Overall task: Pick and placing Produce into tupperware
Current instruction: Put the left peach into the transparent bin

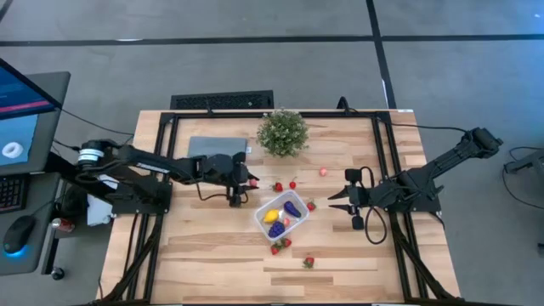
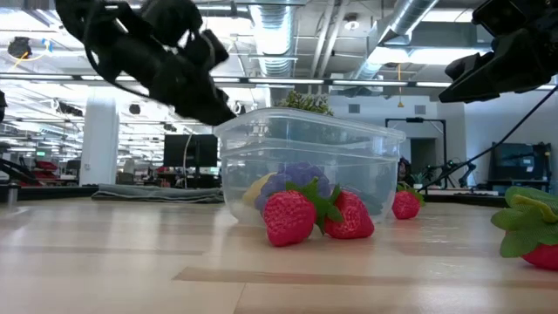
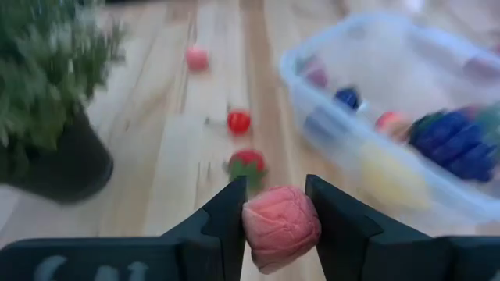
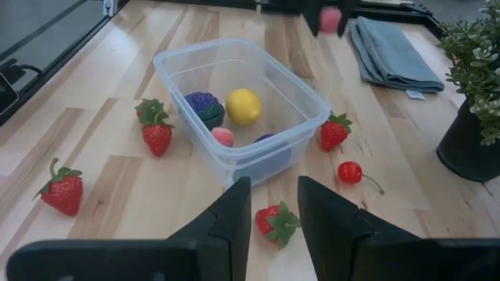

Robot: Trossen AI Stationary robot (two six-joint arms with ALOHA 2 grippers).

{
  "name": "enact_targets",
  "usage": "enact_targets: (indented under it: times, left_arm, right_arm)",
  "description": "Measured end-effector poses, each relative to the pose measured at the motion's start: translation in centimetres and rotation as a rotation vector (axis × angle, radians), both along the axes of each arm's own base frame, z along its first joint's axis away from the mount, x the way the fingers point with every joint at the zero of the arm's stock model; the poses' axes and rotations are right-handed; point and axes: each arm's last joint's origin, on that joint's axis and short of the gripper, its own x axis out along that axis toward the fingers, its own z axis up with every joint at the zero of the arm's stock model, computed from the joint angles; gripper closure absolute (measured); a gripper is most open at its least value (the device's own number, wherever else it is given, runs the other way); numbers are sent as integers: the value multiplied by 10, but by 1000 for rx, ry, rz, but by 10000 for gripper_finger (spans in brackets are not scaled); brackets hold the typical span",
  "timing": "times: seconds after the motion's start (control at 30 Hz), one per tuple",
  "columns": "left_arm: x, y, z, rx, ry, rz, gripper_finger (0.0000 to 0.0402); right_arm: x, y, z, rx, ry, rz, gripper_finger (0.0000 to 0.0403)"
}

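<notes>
We are holding a small pink-red piece (image 3: 280, 225) pinched between the jaws of our left gripper (image 1: 249, 182), which is hovering above the desk (image 1: 212, 263) just beside the tupperware (image 1: 259, 214), on its left-edge side. The tupperware is sitting near the middle of the desk with a yellow piece (image 4: 243, 105), two dark purple pieces (image 4: 201, 104) and a small pink piece (image 4: 223, 136) inside it. Strawberries (image 4: 157, 135) are lying around it on the wood, and a cherry (image 4: 348, 172) is resting near its far side. Our right gripper (image 1: 332, 201) is waiting toward the right edge with its jaws partly open and holding nothing. A potted plant (image 1: 282, 132) and a folded cloth (image 1: 212, 146) are sitting near the far edge.
</notes>
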Motion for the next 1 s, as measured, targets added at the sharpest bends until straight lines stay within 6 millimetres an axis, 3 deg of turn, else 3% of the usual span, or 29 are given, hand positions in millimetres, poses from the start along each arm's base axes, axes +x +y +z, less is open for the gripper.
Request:
enact_targets:
  times: [0.33, 1.0]
  left_arm:
    - [-4, -31, 14, 16, -54, -90, 290]
    - [-1, -65, 30, 11, -210, -193, 290]
  right_arm:
    - [0, 0, 1, 4, -8, 0, 273]
    - [1, 1, 3, 17, -34, 0, 273]
